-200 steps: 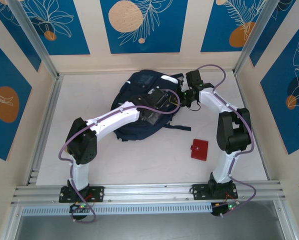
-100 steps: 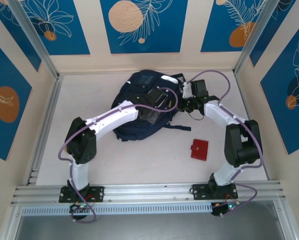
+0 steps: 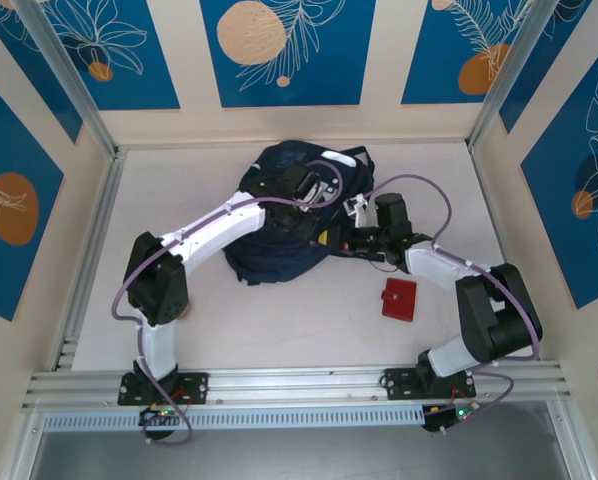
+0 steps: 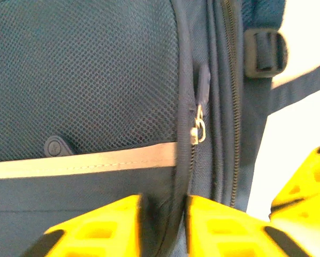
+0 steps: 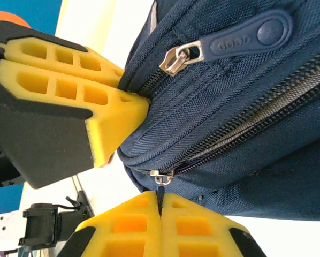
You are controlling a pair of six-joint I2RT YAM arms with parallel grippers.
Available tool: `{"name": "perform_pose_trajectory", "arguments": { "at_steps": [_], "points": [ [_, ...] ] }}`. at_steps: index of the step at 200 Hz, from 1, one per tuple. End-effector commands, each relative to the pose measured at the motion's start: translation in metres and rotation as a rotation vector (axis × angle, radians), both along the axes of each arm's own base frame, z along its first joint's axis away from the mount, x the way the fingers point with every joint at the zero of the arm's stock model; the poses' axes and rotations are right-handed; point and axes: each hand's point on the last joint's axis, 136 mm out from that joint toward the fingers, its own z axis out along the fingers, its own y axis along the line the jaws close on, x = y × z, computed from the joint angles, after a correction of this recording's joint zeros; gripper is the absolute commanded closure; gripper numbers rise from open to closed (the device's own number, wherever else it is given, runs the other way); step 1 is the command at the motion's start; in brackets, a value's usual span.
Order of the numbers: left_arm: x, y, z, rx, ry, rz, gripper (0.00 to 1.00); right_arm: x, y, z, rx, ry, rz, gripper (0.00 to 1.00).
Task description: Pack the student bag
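White table (image 3: 179, 300) inside blue-patterned walls (image 3: 279, 60). The student bag (image 3: 269, 255), navy with a mesh panel (image 4: 85, 80) and a grey stripe (image 4: 80, 163), lies at the far middle, one visible zip partly open and its contents hidden. The left claw (image 4: 162, 230) narrowly pinches its piped seam (image 4: 184, 107); the right claw (image 5: 160, 214) clamps a zip pull (image 5: 161, 179).

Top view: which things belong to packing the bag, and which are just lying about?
In the job: student bag; zipper pull, pinched by the right claw; left claw, clamped on the bag's fabric.
Lying about: red case on the table.
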Motion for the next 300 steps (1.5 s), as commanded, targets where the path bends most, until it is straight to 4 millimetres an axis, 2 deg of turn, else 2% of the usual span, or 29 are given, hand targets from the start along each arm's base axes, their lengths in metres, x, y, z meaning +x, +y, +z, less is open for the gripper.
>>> {"name": "perform_pose_trajectory", "arguments": {
  "at_steps": [1,19,36,68,89,123,144,183,202,239,261,284,300],
  "points": [
    [0.009,-0.006,0.033,-0.122,-0.005,-0.023,0.55,0.013,-0.026,0.024,0.045,-0.047,-0.075,1.0],
    [0.005,0.001,0.035,-0.13,-0.001,-0.082,0.4,0.027,-0.051,0.032,0.01,-0.067,-0.147,1.0],
    [-0.001,0.0,0.033,-0.11,-0.028,-0.199,0.32,0.039,-0.074,0.037,-0.001,-0.072,-0.205,1.0],
    [-0.008,-0.009,0.014,-0.081,-0.057,-0.395,0.29,0.051,-0.098,0.044,-0.007,-0.083,-0.259,1.0],
    [-0.01,-0.014,-0.001,-0.052,-0.069,-0.489,0.32,0.051,-0.102,0.048,-0.005,-0.087,-0.263,1.0],
    [-0.011,-0.024,-0.013,-0.065,-0.069,-0.574,0.33,0.051,-0.105,0.049,-0.011,-0.082,-0.269,1.0],
    [-0.007,-0.025,-0.025,-0.03,-0.071,-0.579,0.33,0.051,-0.105,0.049,-0.011,-0.077,-0.271,1.0],
    [-0.009,-0.032,-0.044,-0.009,-0.051,-0.609,0.39,0.049,-0.104,0.049,-0.007,-0.074,-0.264,1.0],
    [0.002,-0.035,-0.045,0.005,-0.095,-0.591,0.45,0.047,-0.102,0.047,-0.011,-0.075,-0.253,1.0],
    [0.02,-0.038,-0.032,0.001,-0.174,-0.531,0.79,0.031,-0.09,0.041,-0.019,-0.079,-0.207,1.0],
    [0.026,-0.04,-0.024,-0.011,-0.206,-0.504,0.94,0.016,-0.076,0.038,-0.022,-0.088,-0.156,1.0],
    [0.032,-0.044,-0.016,-0.036,-0.228,-0.475,1.0,-0.002,-0.055,0.034,-0.027,-0.102,-0.086,1.0],
    [0.034,-0.046,-0.012,-0.054,-0.238,-0.455,1.0,-0.013,-0.038,0.031,-0.041,-0.108,-0.039,1.0]
  ]
}}
